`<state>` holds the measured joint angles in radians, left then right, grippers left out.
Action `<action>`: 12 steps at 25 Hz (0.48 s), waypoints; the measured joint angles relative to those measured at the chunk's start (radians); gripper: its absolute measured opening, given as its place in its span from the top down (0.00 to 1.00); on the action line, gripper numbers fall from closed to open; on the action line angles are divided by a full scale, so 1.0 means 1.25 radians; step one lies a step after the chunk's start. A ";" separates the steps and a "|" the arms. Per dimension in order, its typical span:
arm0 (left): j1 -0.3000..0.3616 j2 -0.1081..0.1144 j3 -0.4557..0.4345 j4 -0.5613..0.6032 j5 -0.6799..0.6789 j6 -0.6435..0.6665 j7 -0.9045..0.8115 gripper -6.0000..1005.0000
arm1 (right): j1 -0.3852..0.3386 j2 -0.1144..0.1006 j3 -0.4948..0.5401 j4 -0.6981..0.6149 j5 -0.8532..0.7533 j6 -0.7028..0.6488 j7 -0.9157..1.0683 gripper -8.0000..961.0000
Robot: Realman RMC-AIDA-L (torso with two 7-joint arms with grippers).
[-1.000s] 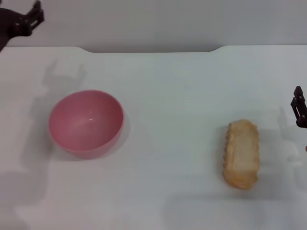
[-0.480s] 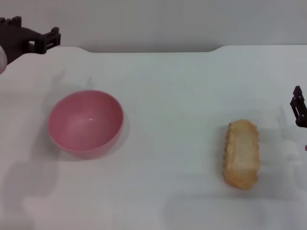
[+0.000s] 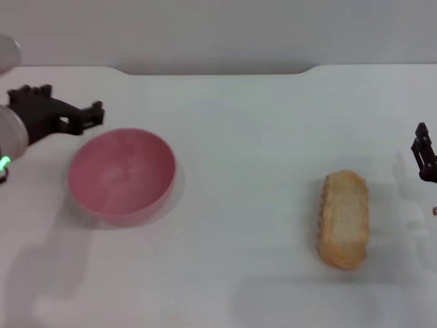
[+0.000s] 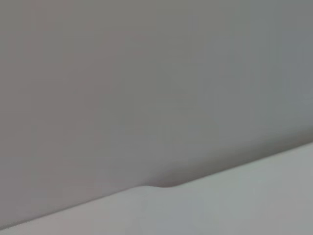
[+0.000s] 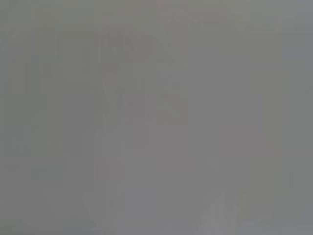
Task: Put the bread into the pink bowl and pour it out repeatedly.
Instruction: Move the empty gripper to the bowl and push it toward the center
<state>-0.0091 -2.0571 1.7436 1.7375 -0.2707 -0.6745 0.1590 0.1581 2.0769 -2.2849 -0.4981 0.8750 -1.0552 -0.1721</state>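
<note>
The pink bowl point(image 3: 122, 175) stands upright and holds nothing, on the left of the white table. The bread point(image 3: 344, 219), an orange-golden loaf with its pale flat side up, lies on the right, far from the bowl. My left gripper point(image 3: 74, 109) is open, just beyond the bowl's far-left rim, with its fingers pointing toward the bowl and nothing between them. My right gripper point(image 3: 425, 156) shows only partly at the right edge, to the right of the bread and apart from it. Neither wrist view shows the bowl or the bread.
The white table point(image 3: 246, 137) ends at a grey wall point(image 3: 218, 31) behind; the same edge and wall point(image 4: 146, 98) fill the left wrist view. Bare tabletop lies between bowl and bread.
My left gripper has come down from the far-left corner toward the bowl's far-left rim. The bowl, the bread and the right gripper have not moved.
</note>
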 joint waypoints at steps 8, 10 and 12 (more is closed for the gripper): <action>0.014 0.000 0.040 -0.035 0.002 0.023 0.015 0.18 | 0.002 0.000 -0.002 0.003 -0.001 0.000 0.000 0.37; 0.020 0.000 0.041 -0.042 0.002 0.024 0.021 0.21 | 0.002 0.000 -0.002 0.003 -0.001 0.000 -0.001 0.37; 0.022 0.000 0.041 -0.046 0.003 0.025 0.022 0.24 | 0.002 0.000 -0.002 0.003 -0.003 0.001 -0.001 0.37</action>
<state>0.0182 -2.0567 1.7947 1.6795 -0.2674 -0.6428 0.1868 0.1611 2.0770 -2.2872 -0.4947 0.8716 -1.0545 -0.1731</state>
